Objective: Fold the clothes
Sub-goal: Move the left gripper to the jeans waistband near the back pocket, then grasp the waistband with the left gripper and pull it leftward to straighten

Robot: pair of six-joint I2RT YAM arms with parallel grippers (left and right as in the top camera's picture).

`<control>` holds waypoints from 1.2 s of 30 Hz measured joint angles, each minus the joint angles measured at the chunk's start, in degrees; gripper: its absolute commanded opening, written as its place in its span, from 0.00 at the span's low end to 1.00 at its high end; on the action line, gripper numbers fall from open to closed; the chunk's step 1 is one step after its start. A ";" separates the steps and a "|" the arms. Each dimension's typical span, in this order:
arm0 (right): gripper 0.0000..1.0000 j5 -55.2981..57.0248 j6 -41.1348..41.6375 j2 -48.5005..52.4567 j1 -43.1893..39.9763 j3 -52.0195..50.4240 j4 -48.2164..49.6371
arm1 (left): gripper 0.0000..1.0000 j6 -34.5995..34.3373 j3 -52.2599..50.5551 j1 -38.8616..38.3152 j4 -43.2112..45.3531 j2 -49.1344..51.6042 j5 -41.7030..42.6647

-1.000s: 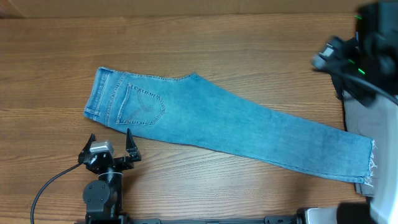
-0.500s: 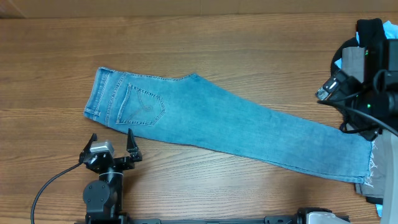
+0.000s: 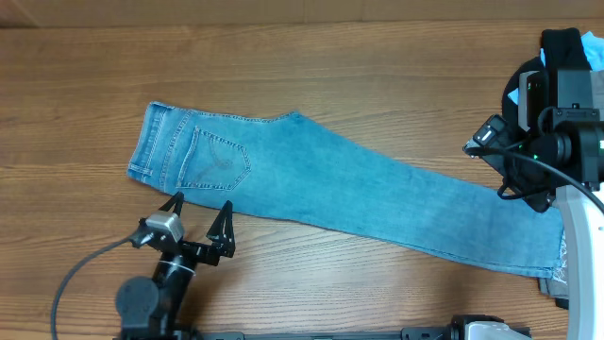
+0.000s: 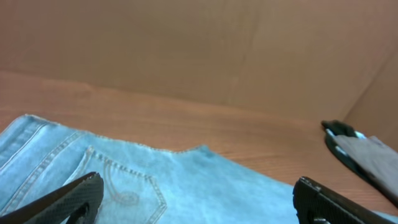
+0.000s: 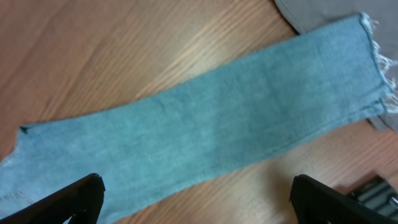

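Observation:
The light blue jeans [image 3: 330, 189] lie flat on the wooden table, folded lengthwise, waist at the left with a stitched back pocket [image 3: 219, 161], frayed hem at the right [image 3: 557, 260]. They also show in the left wrist view [image 4: 186, 180] and in the right wrist view [image 5: 217, 124]. My left gripper [image 3: 200, 219] is open and empty just in front of the waist end. My right gripper [image 5: 198, 193] is open and empty, held above the lower leg; the right arm [image 3: 547, 142] hangs over the hem end.
A grey cloth [image 5: 305, 12] lies under the hem end at the right edge; it also shows in the left wrist view [image 4: 373, 155]. A black and blue item [image 3: 566, 42] sits at the far right. A cardboard wall [image 4: 186, 43] backs the table.
My left gripper has moved right and toward the jeans' waist edge. My right arm has come down and now hangs over the hem end.

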 measured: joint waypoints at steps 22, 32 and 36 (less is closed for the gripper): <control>1.00 -0.15 -0.02 0.04 0.00 -0.22 1.05 | 1.00 12.87 53.70 0.00 -30.95 64.37 7.17; 1.00 -0.13 0.02 0.04 0.00 -0.22 1.01 | 1.00 15.80 63.80 0.00 -30.58 85.48 -12.61; 1.00 -0.15 0.00 0.04 0.00 -0.22 1.05 | 0.97 17.81 63.84 0.28 -24.94 91.14 -16.22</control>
